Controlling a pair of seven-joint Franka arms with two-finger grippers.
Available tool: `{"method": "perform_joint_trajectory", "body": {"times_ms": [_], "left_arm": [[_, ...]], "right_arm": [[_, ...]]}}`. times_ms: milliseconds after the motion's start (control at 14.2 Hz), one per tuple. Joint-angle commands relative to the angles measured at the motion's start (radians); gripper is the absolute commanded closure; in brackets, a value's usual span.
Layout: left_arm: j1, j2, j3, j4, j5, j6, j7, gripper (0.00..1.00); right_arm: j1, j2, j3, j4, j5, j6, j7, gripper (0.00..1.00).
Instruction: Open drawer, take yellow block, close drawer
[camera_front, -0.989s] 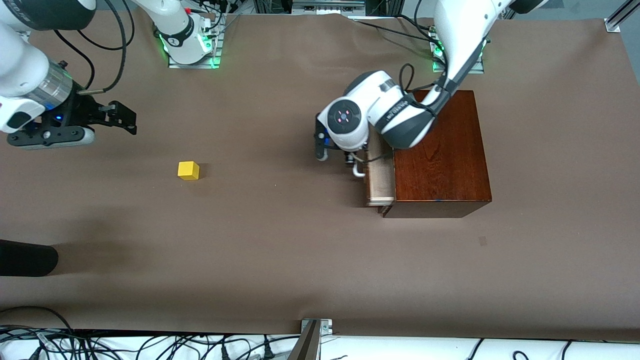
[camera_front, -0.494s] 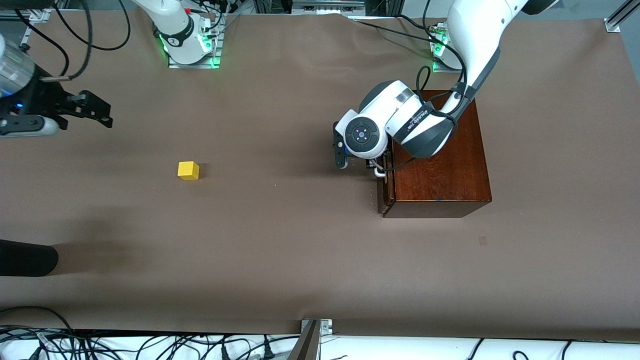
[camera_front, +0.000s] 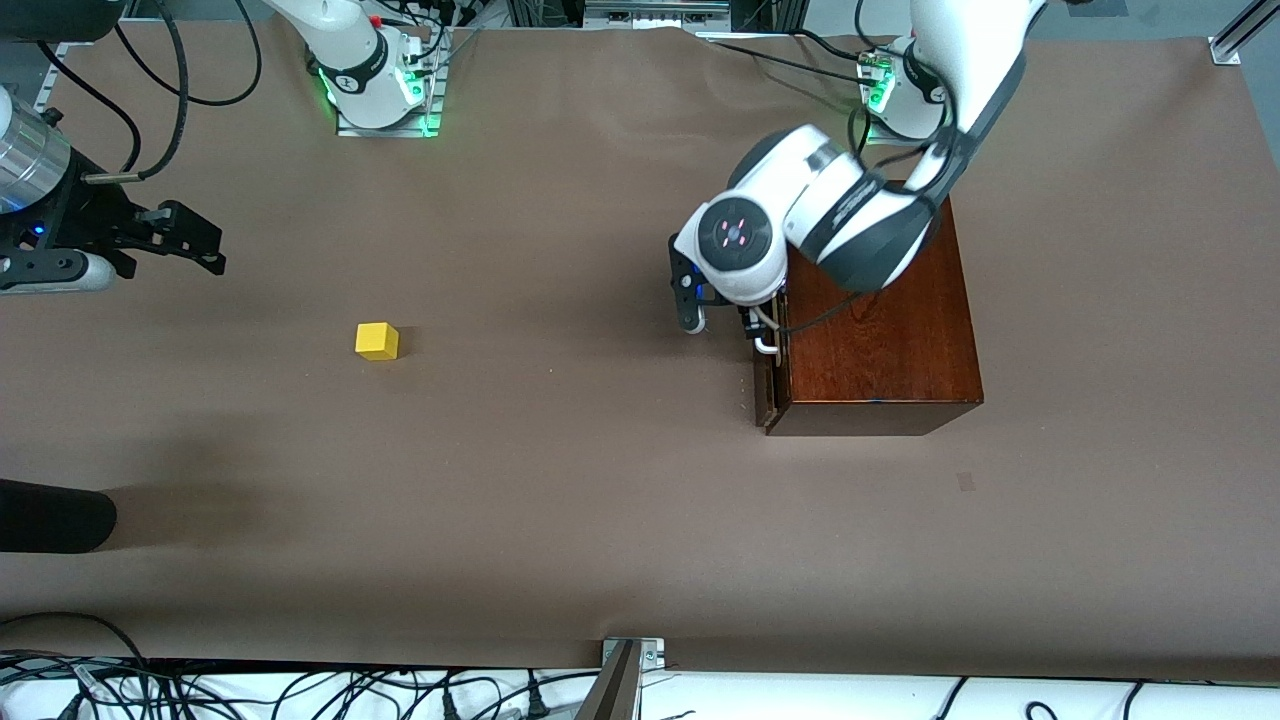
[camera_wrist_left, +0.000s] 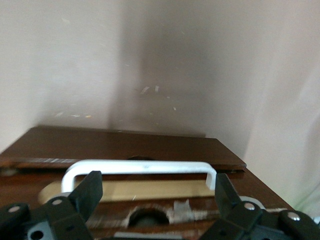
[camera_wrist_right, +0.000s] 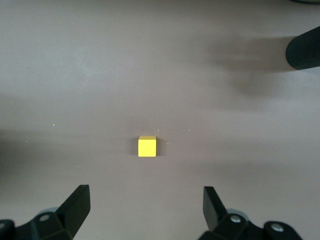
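Note:
The yellow block (camera_front: 377, 341) lies on the bare table toward the right arm's end; it also shows in the right wrist view (camera_wrist_right: 147, 146). My right gripper (camera_front: 212, 245) hangs open and empty over the table near that end, apart from the block, and its own view (camera_wrist_right: 145, 197) shows both fingers spread. The drawer (camera_front: 768, 392) of the dark wooden box (camera_front: 880, 320) is pushed in, with only a thin pale strip (camera_wrist_left: 125, 190) showing. My left gripper (camera_front: 752, 322) is open at the white handle (camera_wrist_left: 140, 167), a finger near each end, gripping nothing.
A dark rounded object (camera_front: 50, 515) lies at the table's edge toward the right arm's end, nearer the front camera than the block; it also shows in the right wrist view (camera_wrist_right: 305, 47). Cables run along the front edge.
The drawer has gone from pulled out to almost shut, with the left gripper moving in toward the box. The right gripper drew back toward its end of the table. The block has not moved.

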Motion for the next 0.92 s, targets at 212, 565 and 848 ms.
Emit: {"method": "perform_joint_trajectory", "body": {"times_ms": [212,565,848], "left_arm": [[0.090,-0.111,0.027,0.189,0.018,-0.207,-0.013,0.00],[0.127,-0.283,0.325,0.088,-0.162,-0.165,-0.019,0.00],[0.150,-0.433,0.490,-0.088,-0.218,0.033,-0.069,0.00]], "right_arm": [[-0.010,0.008,-0.013,0.023,0.013,-0.012,-0.009,0.00],[-0.010,0.007,-0.013,0.020,0.013,-0.015,-0.010,0.00],[-0.008,0.007,-0.013,0.020,0.013,-0.015,-0.010,0.00]]}}
